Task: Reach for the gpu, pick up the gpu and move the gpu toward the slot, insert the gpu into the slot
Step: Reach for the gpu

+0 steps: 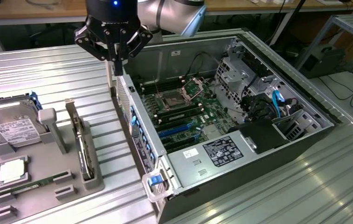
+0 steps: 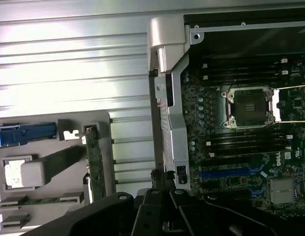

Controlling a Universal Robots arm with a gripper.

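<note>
The gpu (image 1: 80, 145) stands on its edge in a slot of the grey holder tray (image 1: 45, 186), at the exterior view's left, with its silver bracket end (image 1: 70, 108) pointing up. From the wrist the gpu (image 2: 96, 164) appears as a thin strip. The blue slot (image 1: 177, 128) lies on the green motherboard inside the open computer case, below the black memory sockets; the wrist view has the slot (image 2: 230, 173) too. My gripper (image 1: 119, 69) hangs over the case's near wall, well above and behind the gpu. Its fingers (image 2: 162, 199) are shut with nothing in them.
A silver hard drive (image 1: 10, 125) leans at the holder's far end, with a processor (image 1: 11, 171) and a green memory stick (image 1: 32, 185) lying nearer. The case wall (image 1: 133, 116) with its blue latches stands between holder and motherboard. A processor socket (image 2: 248, 108) sits open.
</note>
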